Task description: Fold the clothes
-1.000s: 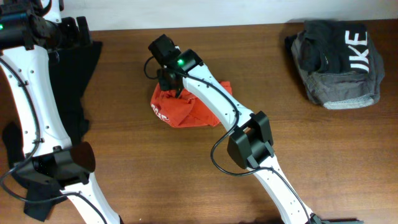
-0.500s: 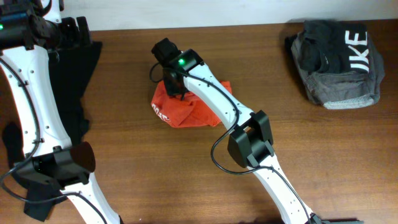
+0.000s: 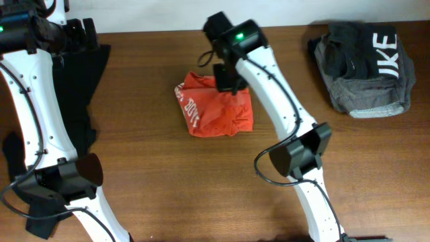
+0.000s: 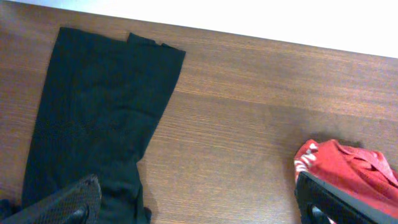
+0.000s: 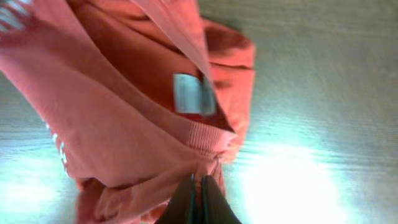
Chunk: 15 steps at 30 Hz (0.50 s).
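Though crumpled, orange-red T-shirt (image 3: 222, 114) shows lettering (image 3: 189, 105) at 9 o'clock; right gripper (image 5: 198, 191), arm extended, pinches its 12 o'clock edge.

Right gripper (image 5: 198, 198): from overhead, hidden under its own wrist housing (image 3: 235, 40) at the orange-red T-shirt's (image 3: 218, 114) far edge.
Shirt lettering (image 3: 189, 106) too crumpled to read fully.
Right wrist view blurred; neck label (image 5: 189, 93) illegible.
Left wrist view: T-shirt cut off at bottom-right corner.
Well left of T-shirt: black garment (image 3: 84, 87) partly under left arm (image 3: 33, 114), running off frame.
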### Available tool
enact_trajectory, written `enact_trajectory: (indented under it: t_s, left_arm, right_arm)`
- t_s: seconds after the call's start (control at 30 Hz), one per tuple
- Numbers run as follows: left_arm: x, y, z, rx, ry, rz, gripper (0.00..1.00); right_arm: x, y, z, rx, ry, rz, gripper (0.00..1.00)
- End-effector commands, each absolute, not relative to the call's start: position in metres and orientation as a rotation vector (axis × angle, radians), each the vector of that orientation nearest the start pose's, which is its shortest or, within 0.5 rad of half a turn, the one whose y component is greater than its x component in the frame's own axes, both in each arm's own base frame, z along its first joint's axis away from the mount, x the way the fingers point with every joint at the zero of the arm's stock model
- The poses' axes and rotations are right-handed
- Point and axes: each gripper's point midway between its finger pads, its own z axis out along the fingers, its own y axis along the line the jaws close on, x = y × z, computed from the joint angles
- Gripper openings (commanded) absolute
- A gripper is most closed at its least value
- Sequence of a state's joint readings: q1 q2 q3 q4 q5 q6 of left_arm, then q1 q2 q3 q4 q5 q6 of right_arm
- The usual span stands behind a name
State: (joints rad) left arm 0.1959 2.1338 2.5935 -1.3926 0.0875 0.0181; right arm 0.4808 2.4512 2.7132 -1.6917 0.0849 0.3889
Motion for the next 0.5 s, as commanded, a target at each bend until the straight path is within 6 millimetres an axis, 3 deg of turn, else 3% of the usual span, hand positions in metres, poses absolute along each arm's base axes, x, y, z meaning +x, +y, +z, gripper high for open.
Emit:
enact_trajectory:
  t_s: [0.0,0.17,0.47]
  left_arm:
    - [0.49,0.084,0.301,-0.162,2.505,0.001,0.99]
    - [0.488,0.084,0.3,-0.13,2.515,0.012,0.99]
    - [0.488,0.084,0.3,-0.13,2.514,0.01,0.99]
  right_arm:
    - [0.431,0.204,0.16,-0.147,3.015,0.082,0.04]
    - [0.425,0.195,0.144,-0.118,3.085,0.08,0.04]
    - [0.398,0.171,0.095,-0.008,3.281,-0.065,0.04]
